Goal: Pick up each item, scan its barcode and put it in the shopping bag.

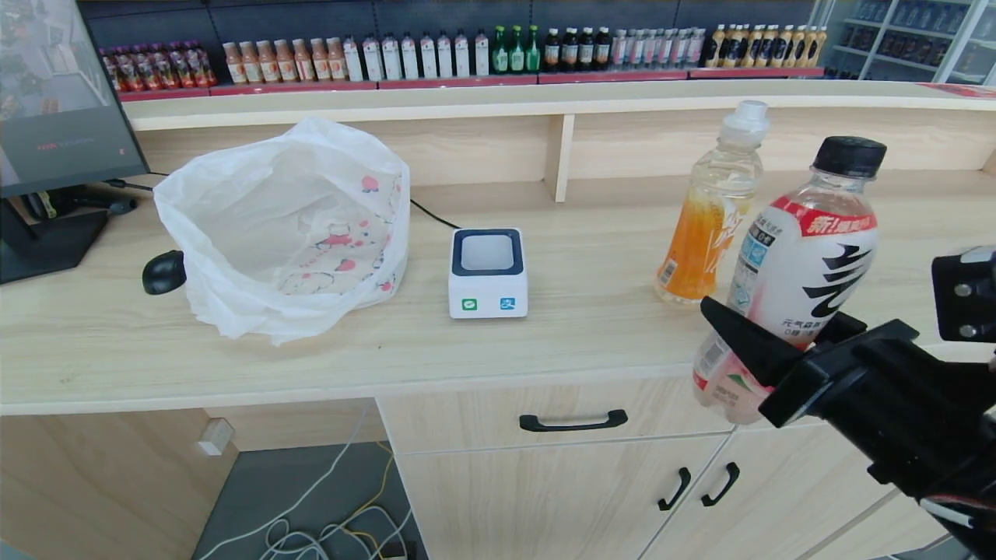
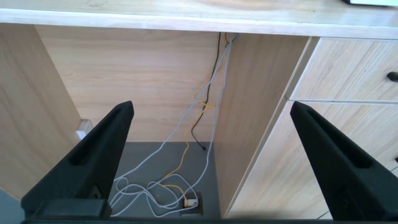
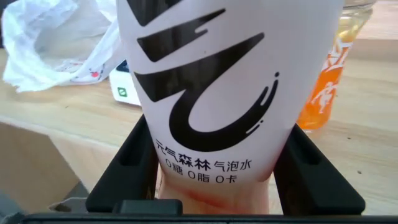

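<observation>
At 4 o'clock in the head view, the bottle (image 1: 809,257) is held clear of the counter (image 1: 591,342), out past its front edge. It is pinched low on its body by the right gripper (image 1: 774,323). One finger (image 1: 747,334) is seen crossing the lower label; the other is largely hidden behind the bottle. The base is partly covered by the gripper. In the right wrist view the cap and base are cut off by the frame, and both fingers are seen pressed against the bottle's sides.

The long axis is tilted, with the black cap (image 1: 848,155) pointed to 1 o'clock and the base to 7 o'clock.

An orange bottle (image 1: 704,225) is stood upright on the counter at 10 o'clock from the held one; whether the two touch cannot be told. The scanner (image 1: 488,272) is placed at centre, with the bag (image 1: 288,225) lying open at its 9 o'clock.

The left gripper (image 2: 211,112) is held above counter level with its fingers spread wide, and cables (image 2: 168,186) are seen on the floor beyond.
</observation>
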